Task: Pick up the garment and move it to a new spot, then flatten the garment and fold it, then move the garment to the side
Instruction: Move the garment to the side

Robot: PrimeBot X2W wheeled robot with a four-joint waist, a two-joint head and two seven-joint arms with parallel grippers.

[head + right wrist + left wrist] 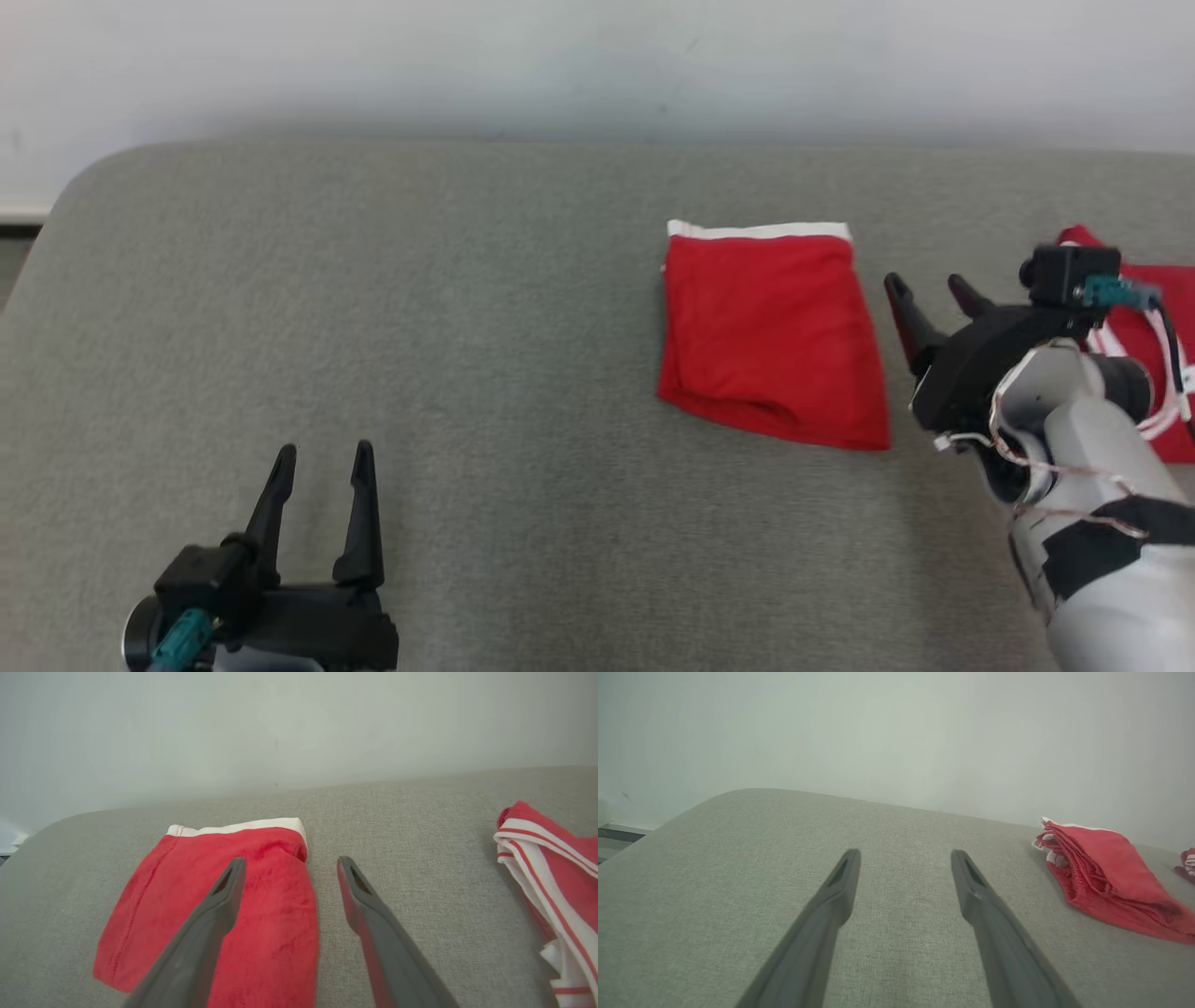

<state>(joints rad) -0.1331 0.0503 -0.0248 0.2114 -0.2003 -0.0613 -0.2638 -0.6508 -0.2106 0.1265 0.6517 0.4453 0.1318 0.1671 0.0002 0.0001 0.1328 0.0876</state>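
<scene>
Where the folded red garment [770, 336] lies right of centre on the grey surface [373, 308], white waistband farthest from you, note your right end effector [924, 280] just beside its right edge, fingers spread and empty; the left end effector [326, 448], equally spread, is well apart.

- The garment [770, 336], right of centre, is soft red cloth, matt and faintly fuzzy, with a smoother white band along its far edge.
- The grey surface [420, 308] under it is coarse woven fabric, matt, with the weave's grain plain to see close up.
- The left gripper [325, 450] and right gripper [922, 280] look like dark, smooth, matt plastic.
- The right forearm [1102, 579] has a pale, smooth shell with a slight sheen.
- The striped cloth [560, 877] at the far right is red fabric with white trim, matt.
- The wall [597, 65] behind is pale, smooth and matt.
</scene>
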